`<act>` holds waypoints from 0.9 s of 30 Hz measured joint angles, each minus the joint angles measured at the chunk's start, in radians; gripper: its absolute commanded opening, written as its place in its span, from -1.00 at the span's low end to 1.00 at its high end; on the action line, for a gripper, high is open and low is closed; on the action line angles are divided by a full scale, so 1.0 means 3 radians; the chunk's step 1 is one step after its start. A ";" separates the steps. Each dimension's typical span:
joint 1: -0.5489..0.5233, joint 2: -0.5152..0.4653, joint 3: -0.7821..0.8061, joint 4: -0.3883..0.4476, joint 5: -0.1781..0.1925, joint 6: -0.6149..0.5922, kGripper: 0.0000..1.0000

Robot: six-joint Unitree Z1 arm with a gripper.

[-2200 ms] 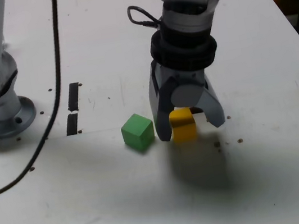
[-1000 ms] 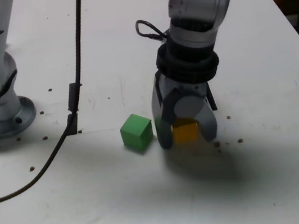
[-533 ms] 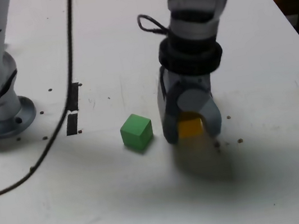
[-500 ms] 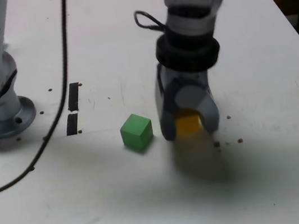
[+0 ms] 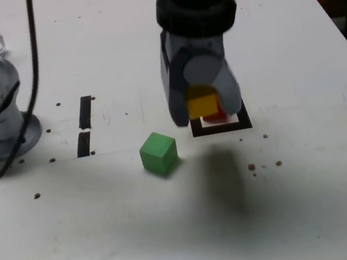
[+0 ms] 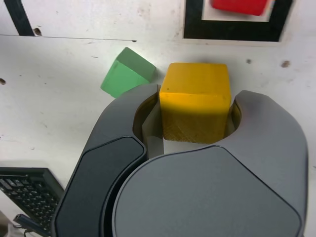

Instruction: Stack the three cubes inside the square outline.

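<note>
The black square outline (image 5: 225, 127) lies flat on the desk (image 5: 304, 202), partly hidden in the exterior view behind the fingers (image 5: 177, 103); inside it sits the red cube (image 6: 240, 5), only part of which shows in either view; the outline's centre is white around it. The fingers are clamped on the yellow cube (image 5: 202, 102), one at each side; it hangs above the desk, with a shadow below it. The green cube (image 5: 159, 153) rests on the desk outside the outline, to its left in the exterior view.

Half a second ago the fingers and yellow cube were lower in the exterior view, covering the outline; now they have risen, and the outline and red cube have come into sight; the green cube has stayed where it was.
</note>
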 measured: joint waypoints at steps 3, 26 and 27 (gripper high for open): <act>0.0031 -0.0013 -0.0033 0.0007 0.0000 0.0048 -0.63; 0.0567 0.0137 0.0026 0.0022 -0.0145 0.1029 -0.62; 0.0567 0.0158 0.0013 0.0014 -0.0148 0.1037 -0.62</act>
